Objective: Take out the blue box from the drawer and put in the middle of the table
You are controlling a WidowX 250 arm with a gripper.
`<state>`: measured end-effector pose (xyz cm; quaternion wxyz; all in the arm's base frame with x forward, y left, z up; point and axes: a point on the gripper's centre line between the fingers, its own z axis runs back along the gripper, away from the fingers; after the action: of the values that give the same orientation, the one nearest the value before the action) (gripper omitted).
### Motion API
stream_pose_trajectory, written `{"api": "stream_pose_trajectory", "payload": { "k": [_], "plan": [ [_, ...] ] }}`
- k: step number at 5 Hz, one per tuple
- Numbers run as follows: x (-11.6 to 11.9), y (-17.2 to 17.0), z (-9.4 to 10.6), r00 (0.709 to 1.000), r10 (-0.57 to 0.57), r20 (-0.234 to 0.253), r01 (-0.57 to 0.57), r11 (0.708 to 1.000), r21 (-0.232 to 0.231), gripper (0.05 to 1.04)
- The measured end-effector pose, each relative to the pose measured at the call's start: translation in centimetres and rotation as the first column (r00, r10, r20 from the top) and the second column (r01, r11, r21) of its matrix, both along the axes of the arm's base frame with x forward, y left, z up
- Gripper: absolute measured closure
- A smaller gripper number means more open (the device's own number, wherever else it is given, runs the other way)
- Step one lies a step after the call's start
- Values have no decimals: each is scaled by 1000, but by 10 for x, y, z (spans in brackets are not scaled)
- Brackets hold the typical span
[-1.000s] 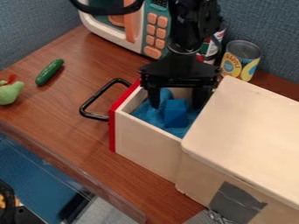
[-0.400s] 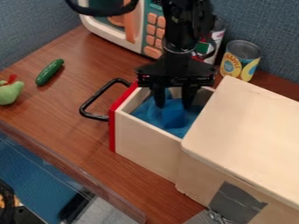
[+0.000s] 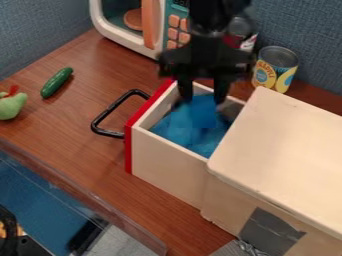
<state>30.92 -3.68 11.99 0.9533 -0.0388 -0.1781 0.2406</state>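
The black gripper (image 3: 204,97) hangs over the pulled-out drawer, shut on the blue box (image 3: 203,111), with one finger on each side of it. The box looks slightly blurred and sits higher than the blue cloth (image 3: 192,138) that lines the drawer bottom. Pale wooden walls and a red front with a black handle make up the drawer (image 3: 168,165). To its left lies the brown table (image 3: 67,120).
A green cucumber (image 3: 57,82) and a green toy fruit (image 3: 11,104) lie at the left. The wooden cabinet (image 3: 287,150) stands right of the drawer. Behind are a toy microwave (image 3: 127,25) and a yellow-labelled can (image 3: 275,69).
The gripper came down around the blue box, its fingers closed in on it, and it rose with the box a little toward the back of the drawer.
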Motion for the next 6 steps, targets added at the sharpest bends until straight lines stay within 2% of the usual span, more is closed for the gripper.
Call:
{"api": "stream_pose_trajectory", "payload": {
  "k": [1, 2, 3, 4, 5, 6],
  "plan": [
    [14, 19, 17, 999, 3, 53, -5, 999, 34, 579],
    [30, 49, 23, 997, 42, 72, -48, 996, 78, 579],
    [50, 95, 22, 989, 130, 76, -139, 982, 125, 578],
    [61, 125, 14, 982, 175, 66, -184, 965, 187, 578],
    [63, 140, 0, 981, 186, 48, -192, 953, 234, 579],
    [67, 145, -15, 984, 172, 33, -175, 950, 258, 579]
  ]
}}
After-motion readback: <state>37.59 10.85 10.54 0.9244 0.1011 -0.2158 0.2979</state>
